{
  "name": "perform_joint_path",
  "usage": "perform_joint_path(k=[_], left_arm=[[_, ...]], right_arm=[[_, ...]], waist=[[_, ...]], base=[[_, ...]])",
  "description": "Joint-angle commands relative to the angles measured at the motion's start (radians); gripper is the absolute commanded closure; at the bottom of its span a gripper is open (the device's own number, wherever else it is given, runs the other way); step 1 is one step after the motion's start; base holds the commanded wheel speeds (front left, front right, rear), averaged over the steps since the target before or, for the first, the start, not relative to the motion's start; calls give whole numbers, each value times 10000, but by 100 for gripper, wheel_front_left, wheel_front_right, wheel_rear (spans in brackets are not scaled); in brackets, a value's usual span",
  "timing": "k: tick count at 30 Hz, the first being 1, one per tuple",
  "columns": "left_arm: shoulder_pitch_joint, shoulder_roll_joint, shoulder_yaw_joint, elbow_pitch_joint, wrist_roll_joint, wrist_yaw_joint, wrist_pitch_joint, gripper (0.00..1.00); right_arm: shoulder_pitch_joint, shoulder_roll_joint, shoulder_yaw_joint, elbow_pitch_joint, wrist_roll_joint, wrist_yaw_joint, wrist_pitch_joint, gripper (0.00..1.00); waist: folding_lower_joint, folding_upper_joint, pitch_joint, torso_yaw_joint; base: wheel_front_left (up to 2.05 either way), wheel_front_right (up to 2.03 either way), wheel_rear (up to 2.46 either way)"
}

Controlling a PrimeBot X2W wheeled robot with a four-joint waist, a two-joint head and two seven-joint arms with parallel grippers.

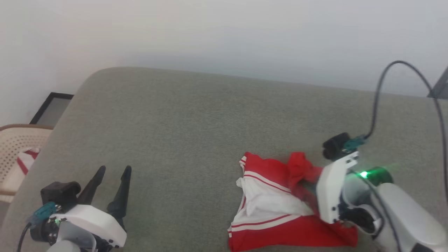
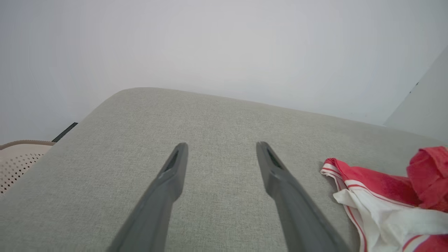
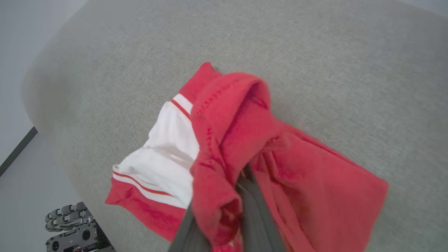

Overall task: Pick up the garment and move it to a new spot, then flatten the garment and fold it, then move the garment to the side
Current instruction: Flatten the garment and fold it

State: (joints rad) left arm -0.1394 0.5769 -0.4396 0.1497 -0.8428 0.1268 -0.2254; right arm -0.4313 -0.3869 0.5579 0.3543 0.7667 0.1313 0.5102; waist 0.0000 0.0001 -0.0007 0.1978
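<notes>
Where the head view looks down on the grey cushion (image 1: 196, 122), you see the garment (image 1: 276, 206) lying crumpled by the near edge, on the robot's right half and well apart from the rounded far-left corner. Its red body, a white panel and the red-and-white striped trim face up.

Right gripper (image 3: 246, 175): in the right wrist view, its 2 dark fingers (image 3: 260, 217) are pressed together on a raised red fold of the garment, with cloth bunched over and around them. In the head view the same fold stands up just beside the white wrist housing.

Left gripper (image 1: 114, 168): it sits over the near-left part of the cushion. In the left wrist view its 2 fingers are spread wide with bare grey fabric between them, and the garment lies near the right finger without touching it.

Beyond the cushion's left edge you see a cream perforated basket (image 1: 12, 140) with a striped scrap (image 1: 26, 159) inside.
</notes>
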Motion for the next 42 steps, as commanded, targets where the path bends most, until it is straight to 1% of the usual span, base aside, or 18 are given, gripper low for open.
perform_joint_path(k=[1, 4, 5, 6, 8, 9, 10, 11, 12, 13, 14, 17, 21, 25, 28, 35, 42], left_arm=[[-121, -40, -20, 20, 180, -34, 16, 0], [-322, -104, -129, 91, 179, -106, 81, 0], [-370, -145, -172, 142, 188, -136, 89, 0], [-370, -145, -172, 142, 188, -136, 89, 0], [-441, -184, -216, 191, 178, -175, 109, 0], [-483, -194, -230, 217, 194, -186, 112, 0], [-524, -215, -247, 240, 195, -194, 107, 0], [-537, -225, -249, 257, 184, -209, 102, 0], [-534, -230, -247, 279, 170, -227, 93, 0], [-518, -232, -242, 303, 154, -233, 82, 0], [-506, -235, -218, 319, 123, -230, 61, 0], [-420, -195, -141, 339, 41, -236, 29, 0], [-289, -142, -56, 354, 14, -236, -41, 0], [-251, -66, 23, 344, -28, -195, -74, 0], [-166, -24, 64, 320, -24, -167, -103, 0], [52, 83, 218, 272, -39, -101, -178, 0], [331, 189, 380, 235, -72, -36, -238, 0]], right_arm=[[-86, 92, 88, 54, -35, -14, -80, 100], [-421, 578, 536, 725, -288, -11, -372, 100], [-528, 854, 712, 1177, -286, -11, -575, 100], [-528, 854, 712, 1177, -286, -11, -575, 100], [-679, 1053, 875, 1626, -353, -11, -715, 100], [-745, 1132, 961, 1809, -367, -11, -804, 97], [-801, 1211, 1056, 2016, -348, -11, -860, 82], [-845, 1282, 1154, 2158, -298, -11, -924, 75], [-908, 1322, 1244, 2272, -246, -11, -961, 64], [-970, 1369, 1305, 2363, -156, -11, -1077, 24], [-1018, 1423, 1354, 2466, -92, -11, -1126, 0], [-1175, 1448, 1593, 2574, 86, -11, -1277, 0], [-1372, 1283, 1844, 2473, 324, -11, -1504, 0], [-1489, 979, 1954, 2175, 516, -11, -1783, 0], [-1480, 603, 1872, 1925, 530, -11, -2089, 0], [-1220, -255, 1156, 1529, 288, -11, -3011, 0], [-634, -858, -60, 1339, 75, -11, -3809, 0]], waist=[[0, -1, -7, 109], [0, -1, 2, 308], [0, -1, 0, 381], [0, -1, 0, 381], [0, -1, 10, 436], [0, -1, 14, 460], [0, -1, 17, 482], [0, -1, 20, 492], [0, -1, 22, 493], [0, -1, 24, 486], [0, -1, 23, 470], [0, -1, 8, 381], [0, -1, -27, 201], [0, -1, -69, -17], [0, -1, -91, -197], [0, -1, -153, -732], [0, -1, -202, -1249]], base=[[0, 0, 0], [0, 0, 0], [0, 0, 0], [0, 0, 0], [0, 0, 0], [0, 0, 0], [0, 0, 0], [0, 0, 0], [0, 0, 0], [0, 0, 0], [0, 0, 0], [0, 0, 0], [0, 0, 0], [0, 0, 0], [0, 0, 0], [0, 0, 0], [0, 0, 0]])
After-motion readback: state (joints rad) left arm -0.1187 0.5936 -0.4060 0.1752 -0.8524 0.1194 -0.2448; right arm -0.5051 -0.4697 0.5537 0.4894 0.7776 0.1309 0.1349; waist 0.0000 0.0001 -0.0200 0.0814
